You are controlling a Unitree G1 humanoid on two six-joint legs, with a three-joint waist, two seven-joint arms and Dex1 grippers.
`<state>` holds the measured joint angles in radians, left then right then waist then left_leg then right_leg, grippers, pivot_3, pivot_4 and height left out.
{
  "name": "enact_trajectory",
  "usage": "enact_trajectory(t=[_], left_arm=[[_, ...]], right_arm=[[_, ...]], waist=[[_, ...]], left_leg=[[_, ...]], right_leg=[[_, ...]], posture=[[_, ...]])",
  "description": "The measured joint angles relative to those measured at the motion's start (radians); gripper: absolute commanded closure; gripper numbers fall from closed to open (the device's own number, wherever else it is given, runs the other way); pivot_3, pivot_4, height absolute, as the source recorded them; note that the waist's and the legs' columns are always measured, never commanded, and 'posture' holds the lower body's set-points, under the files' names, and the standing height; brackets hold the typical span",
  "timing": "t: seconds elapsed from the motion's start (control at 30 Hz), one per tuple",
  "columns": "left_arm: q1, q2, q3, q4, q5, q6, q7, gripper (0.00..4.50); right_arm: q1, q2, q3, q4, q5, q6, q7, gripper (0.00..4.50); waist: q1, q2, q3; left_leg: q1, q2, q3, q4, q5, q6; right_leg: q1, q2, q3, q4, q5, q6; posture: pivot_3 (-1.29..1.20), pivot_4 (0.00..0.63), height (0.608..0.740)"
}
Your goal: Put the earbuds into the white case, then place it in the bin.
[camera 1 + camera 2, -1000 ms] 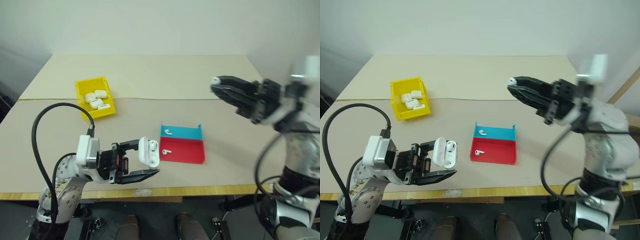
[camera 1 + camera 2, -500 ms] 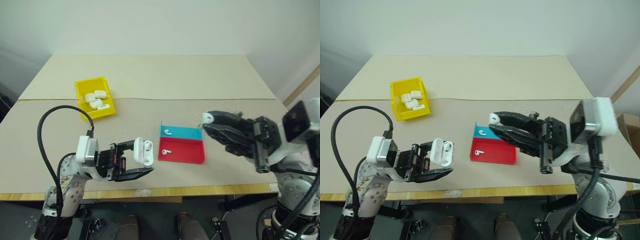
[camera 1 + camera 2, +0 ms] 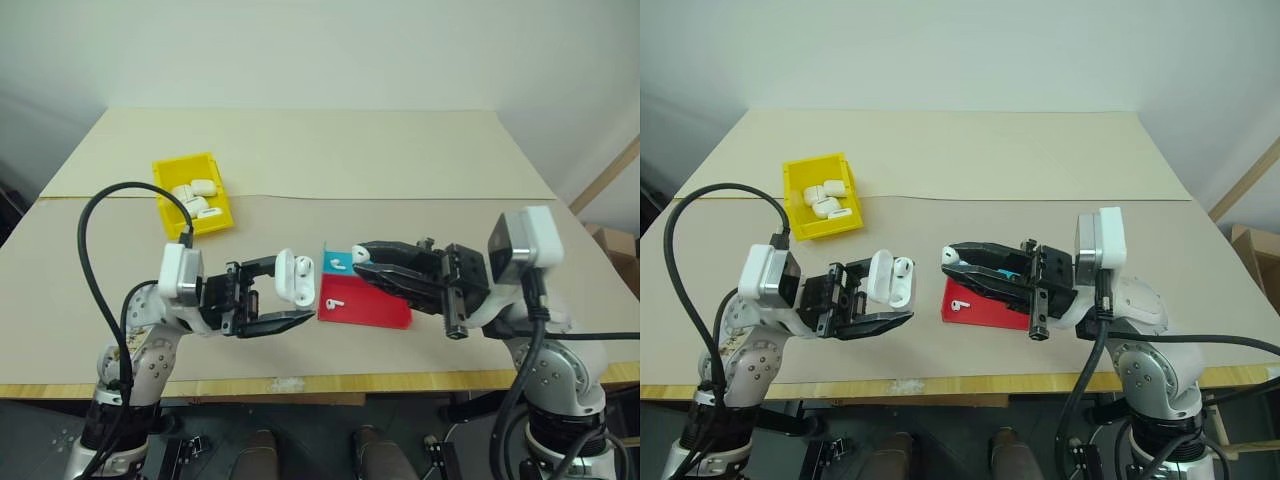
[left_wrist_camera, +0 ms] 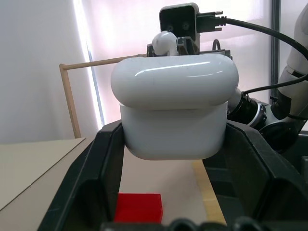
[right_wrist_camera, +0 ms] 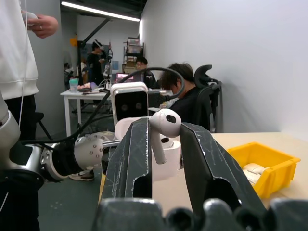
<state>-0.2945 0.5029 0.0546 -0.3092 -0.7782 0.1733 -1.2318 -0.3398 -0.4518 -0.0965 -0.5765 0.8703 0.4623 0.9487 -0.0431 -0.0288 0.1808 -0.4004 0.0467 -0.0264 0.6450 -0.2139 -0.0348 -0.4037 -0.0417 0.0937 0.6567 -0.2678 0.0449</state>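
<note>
My left gripper [image 3: 292, 296] is shut on the white case [image 3: 293, 278], held above the table's front with its lid flipped open and one earbud seated inside. Just to its right, my right gripper [image 3: 361, 264] is shut on a tiny white earbud [image 3: 357, 257] at its fingertips, pointing toward the case with a small gap between them. The right wrist view shows that earbud [image 5: 163, 124] between the fingers [image 5: 132, 154], with the case [image 5: 169, 155] right behind. The yellow bin [image 3: 164, 205] sits at the back left of the table.
Several white cases [image 3: 192, 198] lie in the bin. A shallow teal-and-red tray [image 3: 378, 308] sits under my right gripper, with one earbud [image 3: 339, 265] in the teal half and one [image 3: 335, 303] in the red. A standing person [image 5: 19, 57] and seated people appear beyond the table.
My right arm swung down and to the left from high on the right, bringing its earbud close to the open case. My left hand edged the case slightly away from me.
</note>
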Motion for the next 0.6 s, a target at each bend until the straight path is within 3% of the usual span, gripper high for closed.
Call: enact_trajectory(t=[0.23, 0.6], left_arm=[[-0.098, 0.017, 0.002, -0.036, -0.047, 0.093, 0.051, 1.68], [-0.124, 0.032, 0.010, 0.016, -0.050, 0.117, 0.004, 1.68]], right_arm=[[0.000, -0.018, 0.015, -0.003, 0.015, 0.002, -0.018, 3.79], [-0.036, -0.031, 0.036, -0.006, 0.043, 0.003, -0.045, 3.79]], waist=[[-0.001, 0.000, 0.000], [-0.001, 0.000, 0.000]], left_leg=[[0.000, 0.000, 0.000, 0.000, 0.000, 0.000], [-0.001, 0.000, 0.000, 0.000, 0.000, 0.000]], right_leg=[[0.000, 0.000, 0.000, 0.000, 0.000, 0.000], [0.000, 0.000, 0.000, -0.001, 0.000, 0.000]], posture=[[0.00, 0.150, 0.740], [0.00, 0.150, 0.740]])
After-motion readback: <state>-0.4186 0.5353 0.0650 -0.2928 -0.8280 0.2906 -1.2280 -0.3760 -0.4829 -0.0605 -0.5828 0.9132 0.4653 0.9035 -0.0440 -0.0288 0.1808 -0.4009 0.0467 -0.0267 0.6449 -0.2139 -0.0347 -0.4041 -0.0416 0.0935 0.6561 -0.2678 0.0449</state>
